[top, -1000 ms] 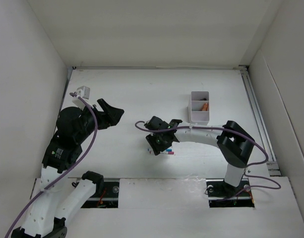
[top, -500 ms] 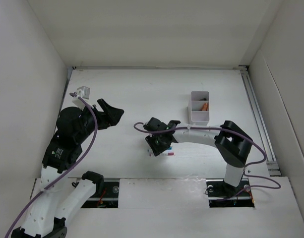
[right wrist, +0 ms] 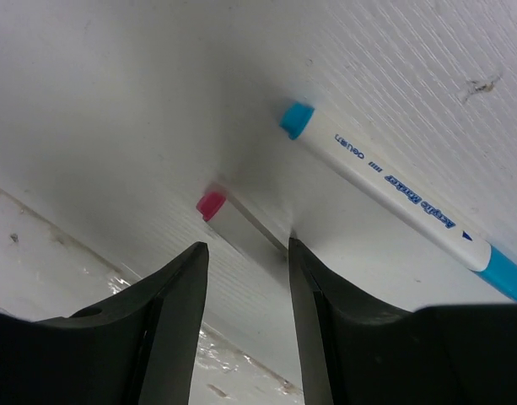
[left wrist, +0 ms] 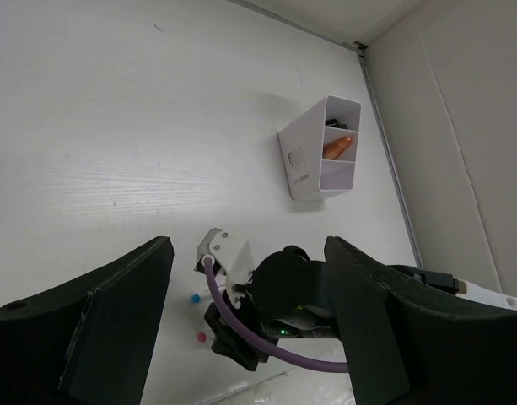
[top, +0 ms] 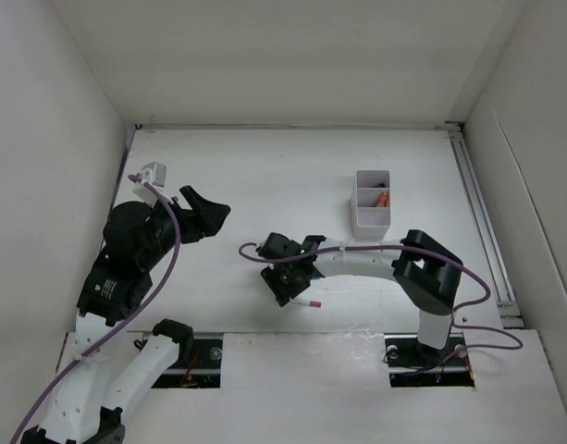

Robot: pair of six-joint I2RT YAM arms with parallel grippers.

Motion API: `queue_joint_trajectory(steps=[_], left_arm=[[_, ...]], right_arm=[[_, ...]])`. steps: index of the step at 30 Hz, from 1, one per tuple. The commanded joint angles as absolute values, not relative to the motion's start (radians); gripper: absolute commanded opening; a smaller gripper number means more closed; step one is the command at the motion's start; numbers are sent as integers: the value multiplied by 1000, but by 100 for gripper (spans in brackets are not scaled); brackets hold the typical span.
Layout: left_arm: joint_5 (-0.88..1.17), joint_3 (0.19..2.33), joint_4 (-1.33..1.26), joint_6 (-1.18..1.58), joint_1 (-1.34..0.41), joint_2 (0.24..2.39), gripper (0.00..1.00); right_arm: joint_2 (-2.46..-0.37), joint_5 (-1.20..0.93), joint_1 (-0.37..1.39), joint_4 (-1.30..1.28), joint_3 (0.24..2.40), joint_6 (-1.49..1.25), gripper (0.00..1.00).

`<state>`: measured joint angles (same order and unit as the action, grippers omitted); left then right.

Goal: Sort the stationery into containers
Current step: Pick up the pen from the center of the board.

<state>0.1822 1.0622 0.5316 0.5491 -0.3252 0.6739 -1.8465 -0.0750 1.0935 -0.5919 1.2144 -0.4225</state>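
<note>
Pink-tipped pen [right wrist: 214, 203] and blue-capped pen [right wrist: 385, 181] on surface [top: 265, 176], lower centre (top view) | right gripper [right wrist: 245, 247] jaws apart astride pink-tipped pen | left gripper [left wrist: 248, 243] jaws spread, empty | white box [top: 373, 218] right of centre

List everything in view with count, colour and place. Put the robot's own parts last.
box: one, white, three open compartments, far right of the table.
orange marker: one, in the box's middle compartment.
blue-capped pen: one, white body with blue ends, flat on the table beside the right arm's jaws.
pink-tipped pen: one, pale body, flat on the table between the right arm's jaws.
table: one, white, white walls around it.
cables: two, purple, one along each arm.
left arm: one, black and white, at the left side, raised, jaws wide open and holding nothing.
right arm: one, white and black, reaching to the near middle, jaws open over the pens.
</note>
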Motion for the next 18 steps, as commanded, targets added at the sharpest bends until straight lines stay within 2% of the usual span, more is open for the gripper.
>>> queue_joint_trajectory(steps=[1,7,12,16,18], left_arm=[[172,1062,529,557,-324,657,70],[141,1101,560,548,-324,647,70],[132,1121,578,537,-324,647,70],[123,1131,578,537,-324,647,70],[123,1131,578,537,-324,647,70]], right_arm=[[-1876,-48,1101,-565,1267,-431,49],[-1908,-9,1101,-541,1278,-431,48],[-1928,26,1111,-540,1269,-410,34],[-1939,35,1129,-551,1269,-410,32],[-1939,35,1140,-560,1269,-410,26]])
